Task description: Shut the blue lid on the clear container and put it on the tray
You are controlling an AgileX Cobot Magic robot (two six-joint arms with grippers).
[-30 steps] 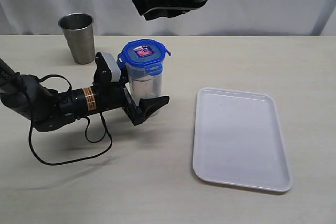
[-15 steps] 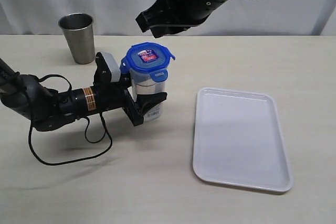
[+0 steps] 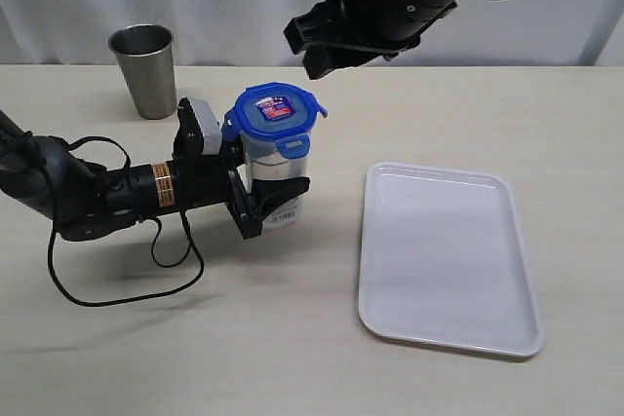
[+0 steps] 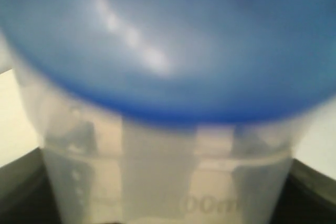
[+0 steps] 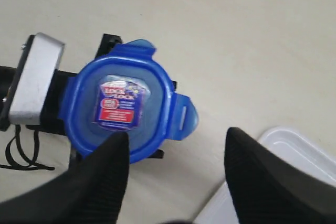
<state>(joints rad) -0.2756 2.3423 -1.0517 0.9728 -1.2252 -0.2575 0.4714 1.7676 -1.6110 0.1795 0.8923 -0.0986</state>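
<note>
Beige tabletop (image 3: pixel 292 358): left tool (image 3: pixel 265 172) clasps the tall clear plastic canister (image 3: pixel 278 165), blue snap-flap lid (image 3: pixel 273 109) on. Flat white tray (image 3: pixel 448 260) lies rightward; right tool (image 5: pixel 176 142) spread, empty.

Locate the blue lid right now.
Exterior view, left of centre: the blue lid sits atop the clear container, which the left gripper holds, left of the tray, right of the steel cup.

The blue lid (image 3: pixel 273 110) bears a red-and-blue label (image 5: pixel 118 104), the container (image 3: pixel 270 165) is clear, the tray (image 3: pixel 444 260) white, the cup (image 3: pixel 145 72) grey.
</note>
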